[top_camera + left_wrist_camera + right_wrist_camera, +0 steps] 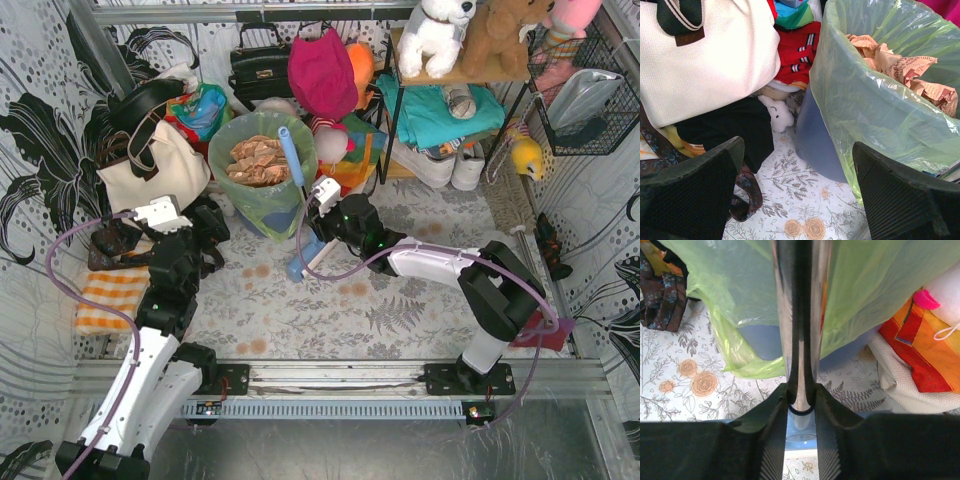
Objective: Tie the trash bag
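- Bases of both arms sit on the rail at the near edge of the table, which has a floral cover.
- Far left: striped cloth, orange and white, flat on the table beside the left arm.
- left gripper is high over the table, between the tote and the bin. Its fingers are spread wide with nothing between them.
- tote: cream, dark straps, stands left of the bin. Black fabric lies under its near side.
- Small white plush lies on the table between tote and bin.
- bin: blue-grey, round, upright, back-centre of the table.
- trash bag: light green, lines the bin. Its mouth is open and folded down over the rim, untied. Crumpled brown paper sits inside.
- pole: shiny metal with a blue grip on top. It leans against the bag's right side, its blue foot on the table.
- right gripper pinches the pole low down, one finger pressed on each side.
- Right back: shelf with plush toys on top.
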`<state>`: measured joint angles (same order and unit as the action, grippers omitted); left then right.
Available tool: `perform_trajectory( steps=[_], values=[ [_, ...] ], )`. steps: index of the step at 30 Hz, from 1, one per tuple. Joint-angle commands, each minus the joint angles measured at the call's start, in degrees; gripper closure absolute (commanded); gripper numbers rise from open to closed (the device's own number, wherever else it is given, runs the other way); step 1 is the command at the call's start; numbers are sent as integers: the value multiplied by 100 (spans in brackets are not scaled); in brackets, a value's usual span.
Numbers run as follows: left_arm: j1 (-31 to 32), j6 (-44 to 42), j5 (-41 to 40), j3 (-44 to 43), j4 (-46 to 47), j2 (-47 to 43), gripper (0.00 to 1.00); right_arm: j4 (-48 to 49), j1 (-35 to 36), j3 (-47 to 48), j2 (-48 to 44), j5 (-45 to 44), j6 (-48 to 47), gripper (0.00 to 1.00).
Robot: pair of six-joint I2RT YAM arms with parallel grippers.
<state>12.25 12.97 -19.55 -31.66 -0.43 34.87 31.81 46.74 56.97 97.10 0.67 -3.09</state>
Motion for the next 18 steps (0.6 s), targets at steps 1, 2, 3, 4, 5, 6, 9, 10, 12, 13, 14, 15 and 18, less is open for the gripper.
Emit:
perform_trajectory(
  steps=[1,2,3,4,5,6,9,10,12,13,14,15,18],
  values=[
    [23,-119,-118,34,253,-5,2,45,19,163,-5,163,-65,77],
    [23,-119,-119,37,259,-7,2,-1,19,179,-18,156,-87,80],
    [23,-119,-123,37,262,-7,2,-49,19,182,-36,146,-108,81],
    [20,-115,-133,45,260,-5,2,-79,19,178,-68,141,-140,82],
    [19,-111,-141,45,262,-7,2,-88,19,156,-101,125,-153,84],
    [18,-104,-153,50,255,-7,2,-80,15,130,-124,101,-168,85],
    [16,-109,-147,55,269,-7,2,-85,19,71,-281,24,-193,91],
    [14,-110,-150,55,270,-7,2,-103,19,52,-329,14,-200,93],
    [23,-111,-154,55,271,-12,2,-128,19,36,-413,3,-202,94],
    [21,-118,-154,55,271,-25,2,-128,15,17,-464,-15,-198,94],
    [22,-119,-161,55,271,-31,2,-131,19,-10,-527,-83,-182,95],
    [21,-124,-167,56,268,-33,2,-146,19,-43,-605,-231,-138,96],
    [23,-133,-179,63,271,-54,2,-223,13,-171,-847,-798,-23,100]
  ],
)
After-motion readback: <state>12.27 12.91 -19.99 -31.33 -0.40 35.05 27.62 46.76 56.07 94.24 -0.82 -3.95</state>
